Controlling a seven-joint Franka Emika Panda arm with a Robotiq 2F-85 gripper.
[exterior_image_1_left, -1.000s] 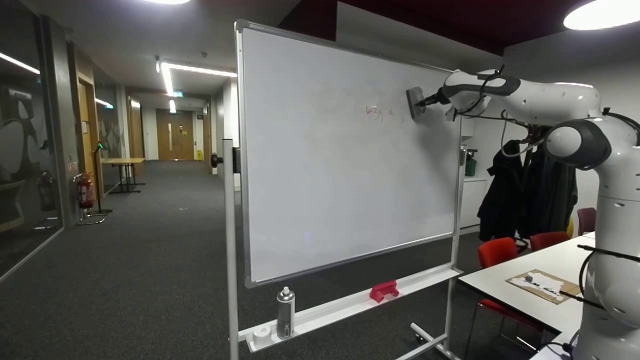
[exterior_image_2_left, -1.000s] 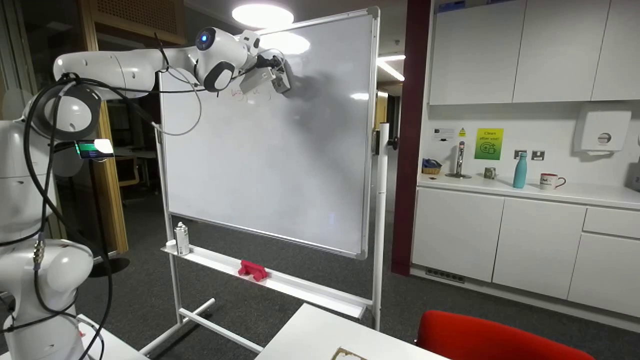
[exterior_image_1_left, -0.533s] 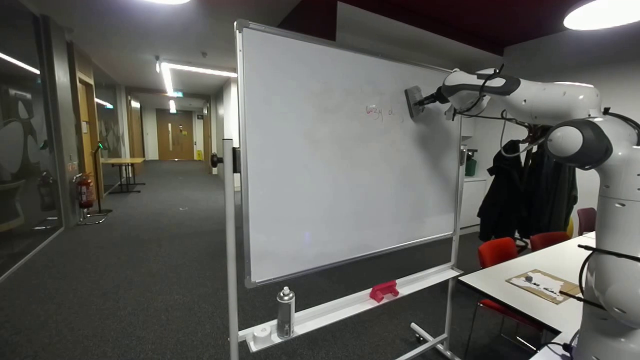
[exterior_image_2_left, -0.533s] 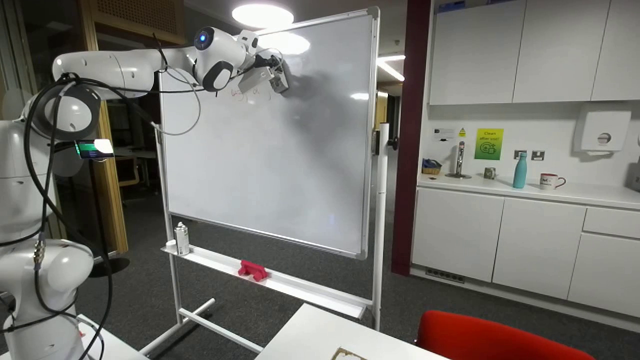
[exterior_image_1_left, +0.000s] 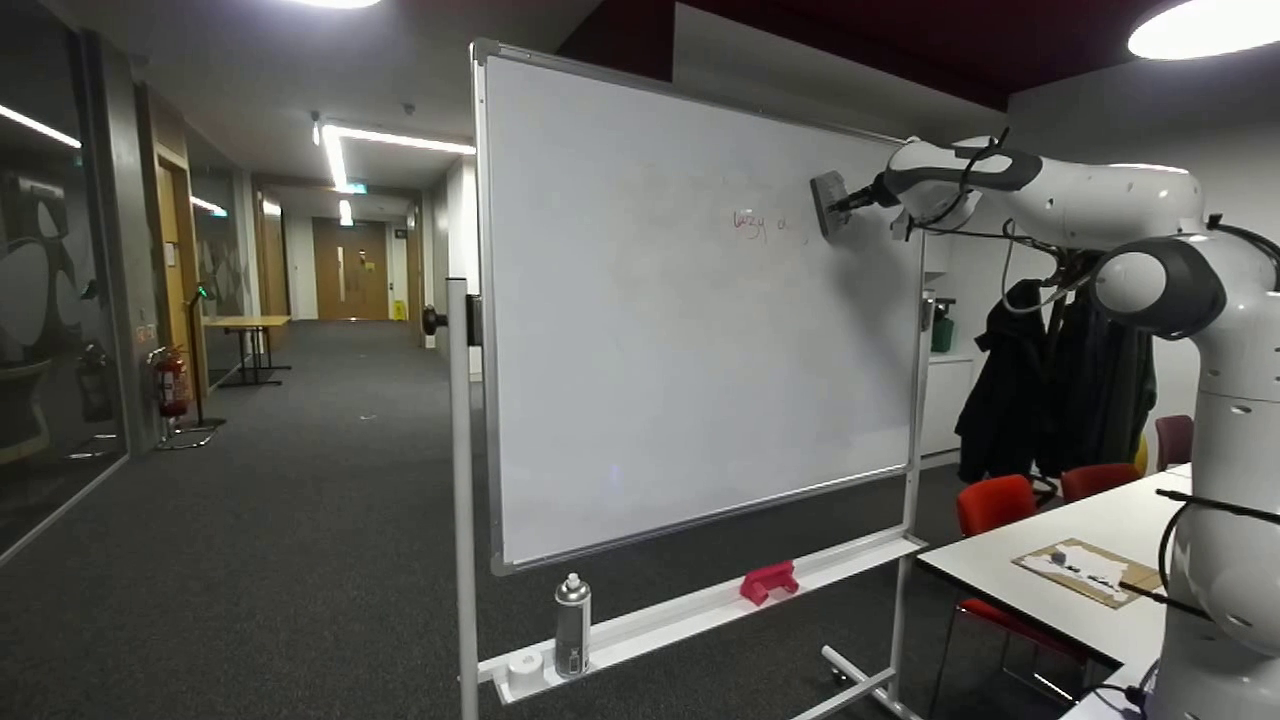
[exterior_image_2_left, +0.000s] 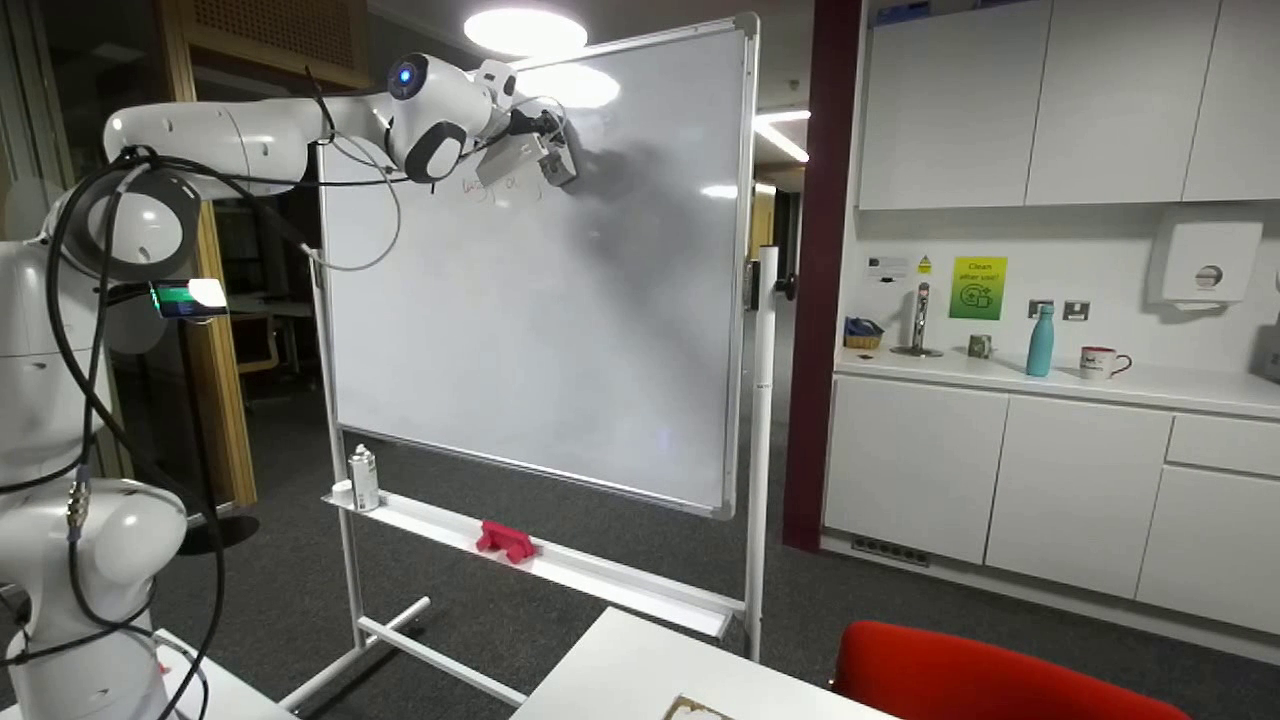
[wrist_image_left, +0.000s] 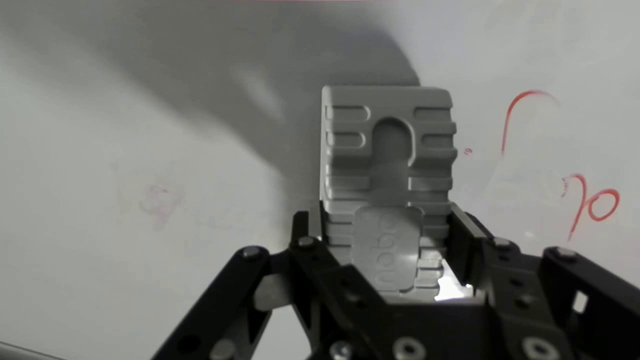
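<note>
My gripper (wrist_image_left: 386, 217) is shut on a grey board eraser (wrist_image_left: 392, 150), with one black finger along each long side of it. In both exterior views the eraser (exterior_image_1_left: 829, 205) is at the upper part of the whiteboard (exterior_image_1_left: 690, 350), its face towards the surface. Whether it touches the board or hangs just off it, I cannot tell. Red handwriting (exterior_image_1_left: 750, 224) stands beside the eraser, and in the wrist view red strokes (wrist_image_left: 602, 205) show to its right. A faint pink smudge (wrist_image_left: 160, 202) lies to its left. The arm's shadow falls across the board.
On the tray (exterior_image_1_left: 670, 630) below the board stand a spray can (exterior_image_1_left: 572, 625), a white roll-like item (exterior_image_1_left: 524, 670) and a red holder (exterior_image_1_left: 769, 582). A white table (exterior_image_2_left: 660, 670) and a red chair (exterior_image_2_left: 980, 675) are in front. Cables hang along the arm (exterior_image_2_left: 270, 135).
The gripper and eraser have shifted very slightly to the left in both exterior views, mostly in the earlier half second. The grip and the red writing look the same.
</note>
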